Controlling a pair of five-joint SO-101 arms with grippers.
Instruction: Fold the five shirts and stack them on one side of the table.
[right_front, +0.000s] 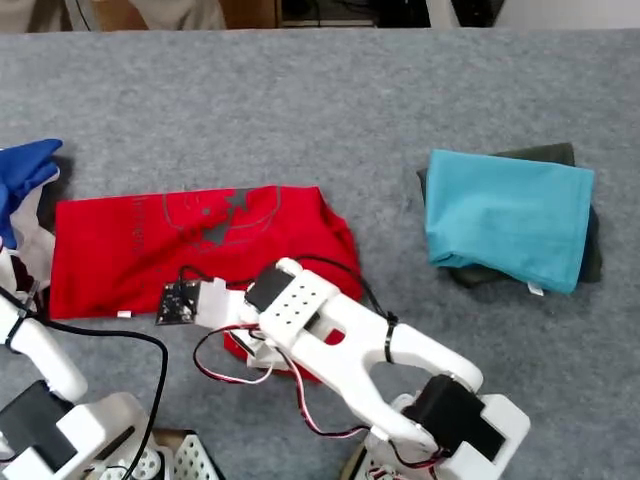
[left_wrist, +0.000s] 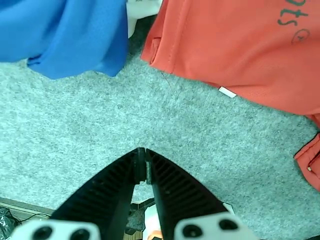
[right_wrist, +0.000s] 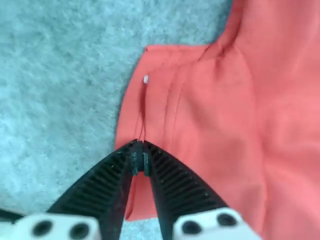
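A red shirt (right_front: 190, 250) lies spread at the table's left-centre, its lower right part (right_wrist: 215, 130) bunched and folded over. My right gripper (right_wrist: 138, 150) is down at that folded part's edge, shut on a pinch of the red cloth, with creases running out from its tips. My left gripper (left_wrist: 141, 154) is shut and holds nothing, over bare grey table just in front of the red shirt's (left_wrist: 240, 50) left corner. A blue shirt (right_front: 25, 170) (left_wrist: 65, 35) lies crumpled at the far left edge. A folded teal shirt (right_front: 505, 215) rests on a folded dark green one (right_front: 590, 250) at the right.
A bit of white fabric (left_wrist: 142, 10) shows between the blue and red shirts. The right arm's white links (right_front: 340, 340) and red and black cables (right_front: 230, 375) cross the near side of the table. Grey felt table (right_front: 330, 110) lies open behind.
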